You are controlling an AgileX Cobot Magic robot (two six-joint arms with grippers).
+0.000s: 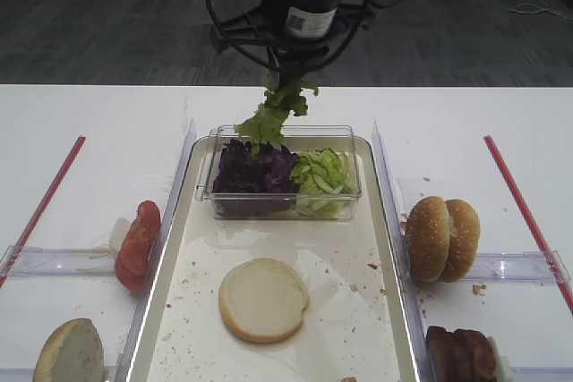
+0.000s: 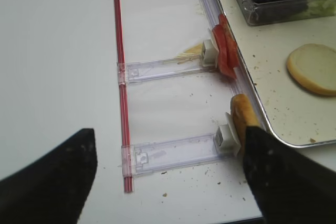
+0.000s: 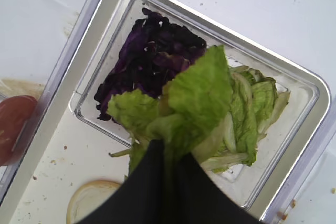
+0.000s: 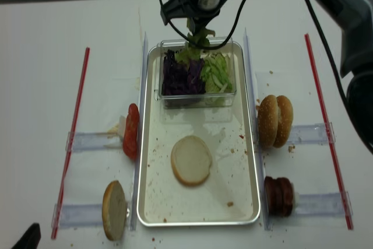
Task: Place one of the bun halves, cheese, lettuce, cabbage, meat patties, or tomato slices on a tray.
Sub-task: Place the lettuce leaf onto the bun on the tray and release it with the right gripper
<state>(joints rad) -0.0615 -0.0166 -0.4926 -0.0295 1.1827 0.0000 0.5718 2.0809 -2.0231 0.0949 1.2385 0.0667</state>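
Note:
My right gripper (image 3: 168, 148) is shut on a crinkly green lettuce (image 3: 194, 98) bunch, which hangs above the clear box at the tray's far end (image 1: 277, 105). The silvery tray (image 1: 168, 252) holds one pale, cut-face-up bun half (image 1: 263, 299). Purple cabbage (image 1: 255, 167) and more lettuce (image 1: 324, 174) fill the box. Tomato slices (image 1: 137, 243) stand left of the tray, and sesame bun halves (image 1: 441, 239) and meat patties (image 1: 461, 355) stand to its right. My left gripper (image 2: 168, 177) is open and empty over the table left of the tray. No cheese is in view.
The clear plastic box (image 1: 208, 192) sits inside the tray's far end. Another bun half (image 1: 70, 352) stands on edge at the front left. Clear plastic holders (image 2: 168, 150) and red strips (image 2: 119, 72) lie on the white table on both sides. Crumbs speckle the tray floor.

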